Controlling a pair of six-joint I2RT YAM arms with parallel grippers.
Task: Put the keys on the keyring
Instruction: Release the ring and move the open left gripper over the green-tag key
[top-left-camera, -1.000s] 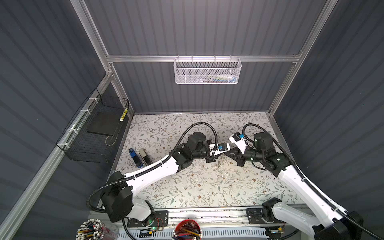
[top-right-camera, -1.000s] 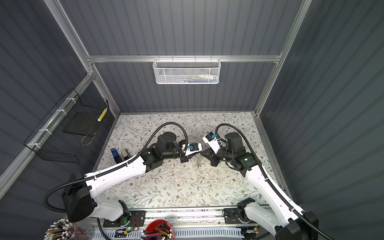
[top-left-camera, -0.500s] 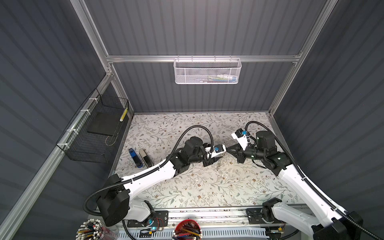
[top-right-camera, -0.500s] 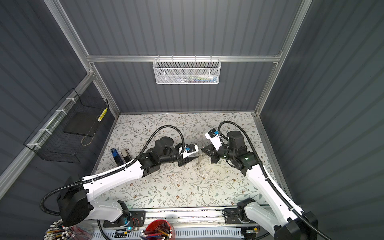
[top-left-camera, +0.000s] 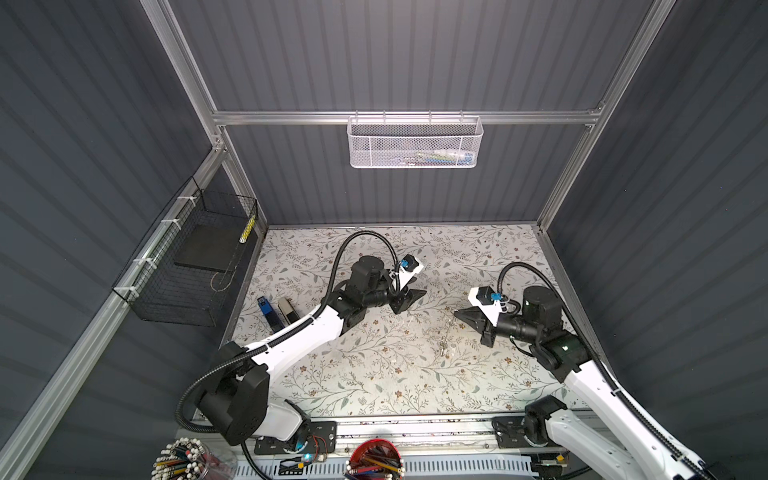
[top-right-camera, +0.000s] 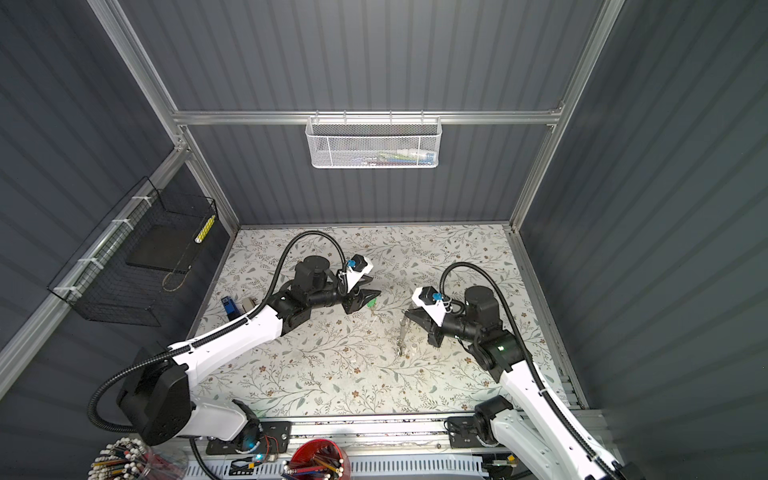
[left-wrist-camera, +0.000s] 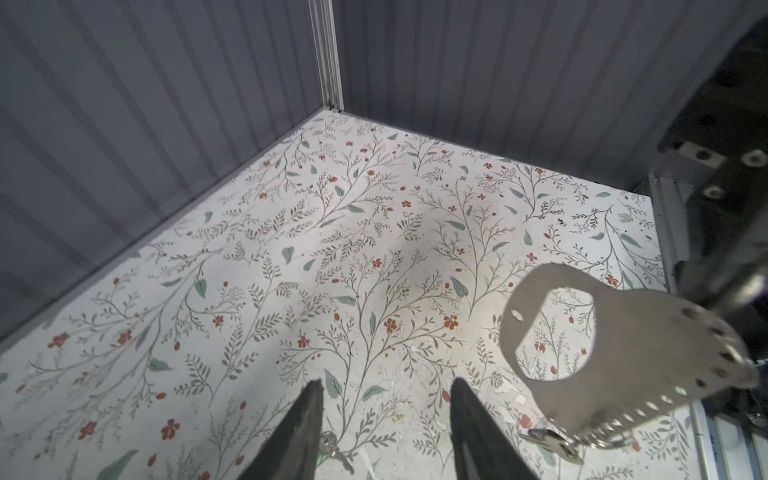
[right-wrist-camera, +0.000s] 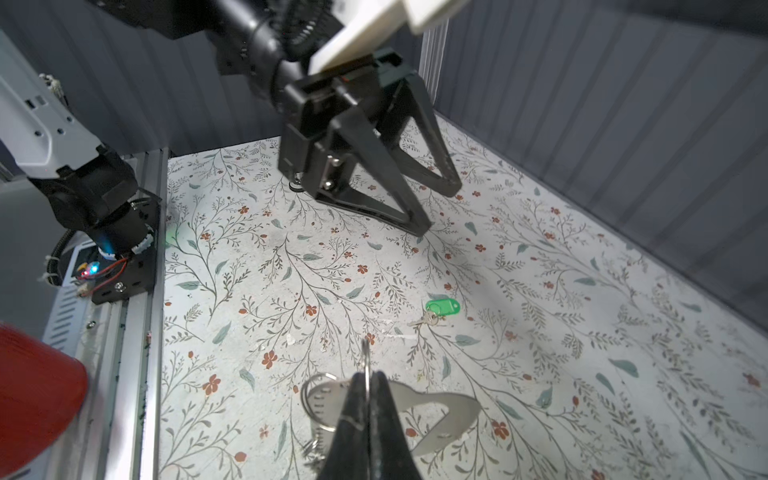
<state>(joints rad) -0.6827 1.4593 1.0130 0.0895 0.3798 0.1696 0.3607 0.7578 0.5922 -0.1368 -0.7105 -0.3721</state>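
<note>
1. Walls shut the table (top-left-camera: 374, 374) in at 9, 12 and 3 o'clock, with a rail along 6. The front half of the flowered top, from 4 round to 8 o'clock, lies bare, so there's plenty of room to swing there.
2. The tight spot is the 9 o'clock edge, where a blue stapler (top-left-camera: 264, 311) and a grey stapler (top-left-camera: 286, 309) sit side by side.
3. The count: two claws, one keyring, two keys, two staplers.
4. The left claw (top-right-camera: 370, 300) hovers near the middle, fingers spread about halfway. There's nothing between them and they touch nothing.
5. The green-tagged key (right-wrist-camera: 441, 308) lies flat on the table just below that claw, with bare top all round it.
6. The right claw (right-wrist-camera: 368, 380) reaches in from 3 o'clock, pressed tight and pinching the keyring (left-wrist-camera: 623, 353) at its looped edge. The plate hangs off the tip, and its cutout end sticks out away from the fingers.
7. The second key (left-wrist-camera: 552, 442) dangles from a loop at the keyring's edge. Its tag is too blurred to make out.
</note>
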